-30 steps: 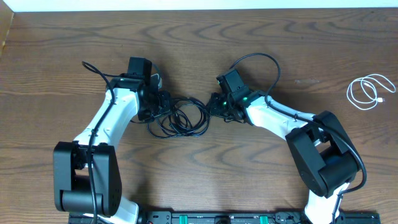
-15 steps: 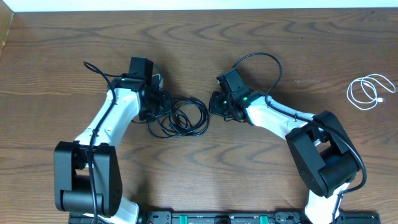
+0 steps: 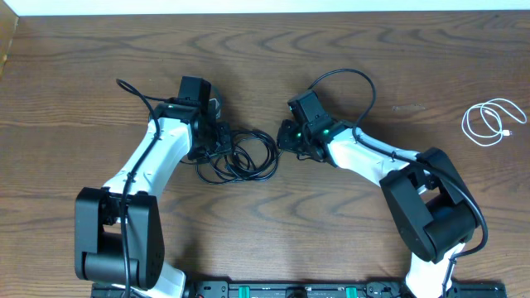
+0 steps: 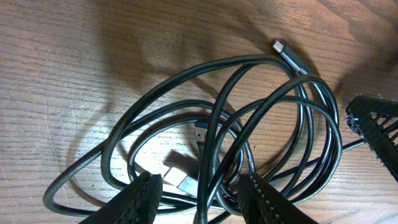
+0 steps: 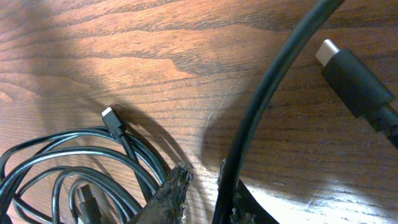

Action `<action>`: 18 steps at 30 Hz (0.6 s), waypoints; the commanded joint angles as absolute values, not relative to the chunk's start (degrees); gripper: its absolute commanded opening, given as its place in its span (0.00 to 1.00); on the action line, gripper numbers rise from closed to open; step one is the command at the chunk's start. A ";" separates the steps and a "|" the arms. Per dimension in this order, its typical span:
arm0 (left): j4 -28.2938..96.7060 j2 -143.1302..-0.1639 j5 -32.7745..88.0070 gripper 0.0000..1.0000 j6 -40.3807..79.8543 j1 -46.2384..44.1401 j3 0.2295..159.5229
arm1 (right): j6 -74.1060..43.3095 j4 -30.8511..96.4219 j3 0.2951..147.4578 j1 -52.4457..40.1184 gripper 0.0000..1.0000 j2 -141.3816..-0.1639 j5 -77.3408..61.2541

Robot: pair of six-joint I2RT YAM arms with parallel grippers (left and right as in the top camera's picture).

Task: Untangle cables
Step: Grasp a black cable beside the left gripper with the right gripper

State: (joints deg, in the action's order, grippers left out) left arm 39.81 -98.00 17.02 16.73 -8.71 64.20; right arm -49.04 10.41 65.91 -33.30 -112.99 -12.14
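Table [image 3: 265, 50], dark wood grain. Both arms reach in toward the middle.

Black cables [image 3: 244, 157]: one loose tangle of overlapping loops lying flat at mid-table, between the two pincers. In the left wrist view several strands cross one another. A slim silver-tipped plug [image 4: 281, 46] lies at the far right edge of the tangle. A blue-tongued flat plug [image 4: 198, 132] and a second, metal-shelled plug [image 4: 180, 174] sit inside the loops.

White cable [image 3: 466, 126]: coiled on its own at the far right of the table, well apart from the tangle and both arms.

Left pincer [image 4: 199, 186]: at the left side of the tangle, fingers about halfway apart. They straddle a black strand and the metal-shelled plug without pressing on either.

Right pincer [image 5: 205, 180]: at the right side of the tangle, fingers nearly together, a thin slit of wood showing between them. A thick black cord [image 5: 267, 93] runs down along the inner edge of one finger; cannot tell whether it is pinched. A large black plug [image 5: 348, 74] shows close to that camera, to the right.
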 commanded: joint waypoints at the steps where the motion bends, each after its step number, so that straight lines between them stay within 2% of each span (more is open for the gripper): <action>1: 39.77 -98.10 15.79 0.45 16.86 -8.99 63.86 | -49.25 10.26 66.08 -34.79 0.16 -113.58 -9.61; 8: 39.46 -98.65 15.77 0.45 16.82 -10.85 63.86 | -49.28 10.02 66.08 -36.23 0.13 -113.58 -7.53; 13: 39.07 -98.80 15.75 0.45 16.84 -11.44 63.86 | -49.25 10.04 66.08 -36.21 0.01 -113.58 -7.42; 16: 39.07 -98.80 15.59 0.44 16.84 -11.44 63.86 | -49.25 10.04 66.08 -36.21 0.03 -113.58 -7.44; 18: 39.09 -98.80 14.63 0.35 16.86 -11.44 63.86 | -49.25 10.02 66.08 -36.21 0.08 -113.58 -7.44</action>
